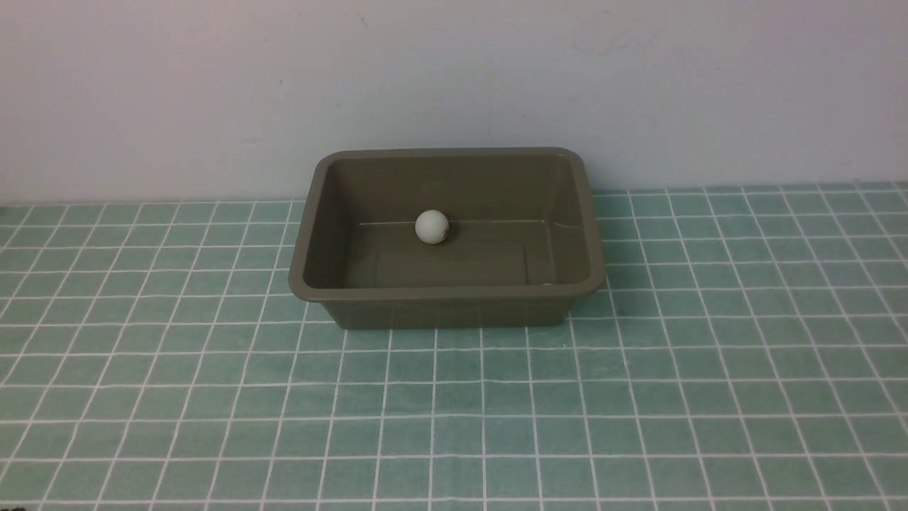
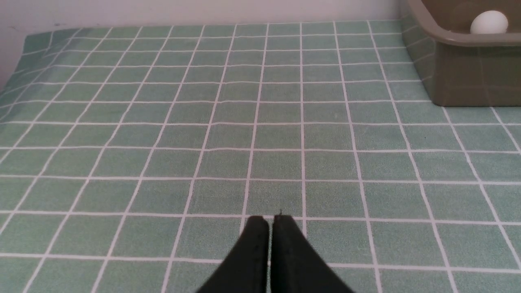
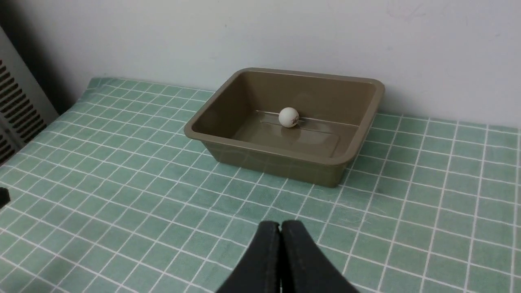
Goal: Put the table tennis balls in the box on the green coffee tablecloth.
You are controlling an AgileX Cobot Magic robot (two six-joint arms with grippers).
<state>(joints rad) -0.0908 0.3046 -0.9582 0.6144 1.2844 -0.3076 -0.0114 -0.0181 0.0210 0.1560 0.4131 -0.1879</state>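
The olive-brown box (image 1: 454, 301) stands on the green coffee tablecloth (image 1: 213, 397) near the back wall. One white table tennis ball (image 1: 432, 226) with a small dark mark lies inside it by the far wall; it also shows in the right wrist view as ball (image 3: 288, 117) in box (image 3: 281, 162), and in the left wrist view as ball (image 2: 488, 22) behind the box rim (image 2: 447, 38). My left gripper (image 2: 270, 221) is shut and empty over bare cloth, well away from the box. My right gripper (image 3: 280, 226) is shut and empty, short of the box's near wall.
A pale wall (image 1: 454, 85) rises right behind the box. In the right wrist view a grey slatted panel (image 3: 16, 110) stands past the cloth's far corner. Neither arm shows in the front view.
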